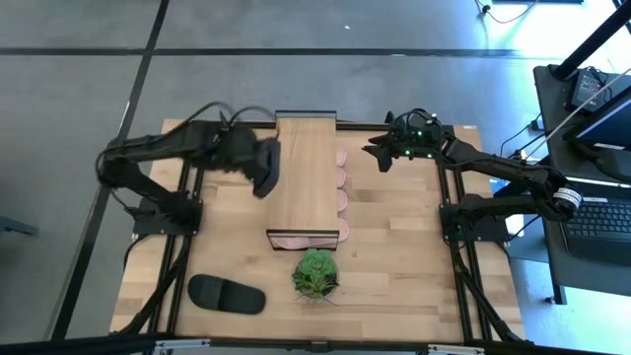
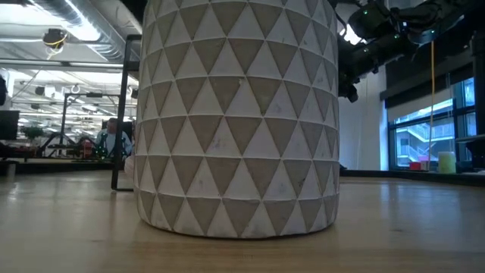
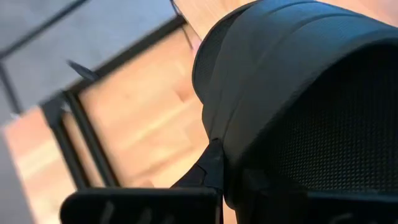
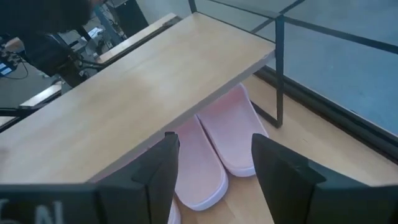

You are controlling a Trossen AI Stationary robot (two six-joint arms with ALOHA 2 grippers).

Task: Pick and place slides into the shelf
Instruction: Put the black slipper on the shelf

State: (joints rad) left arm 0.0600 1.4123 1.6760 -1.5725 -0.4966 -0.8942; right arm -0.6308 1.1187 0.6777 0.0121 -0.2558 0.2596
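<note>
Slides, largest thing first: shelf (image 1: 305,177) sits frame centre, pink slides (image 1: 341,182) poking out its right edge. Left gripper (image 1: 264,168) clenched on a black slide (image 3: 298,93) at the shelf's left side; right gripper (image 4: 214,165) released, hovering. Another black slide (image 1: 227,294) lower left. Looks light, bendy; grab the strap. Plant pot (image 2: 239,114) blocks the low view.

Shelf (image 4: 143,74) pale matt wood; black slide (image 3: 298,106) textured, matt.
</note>
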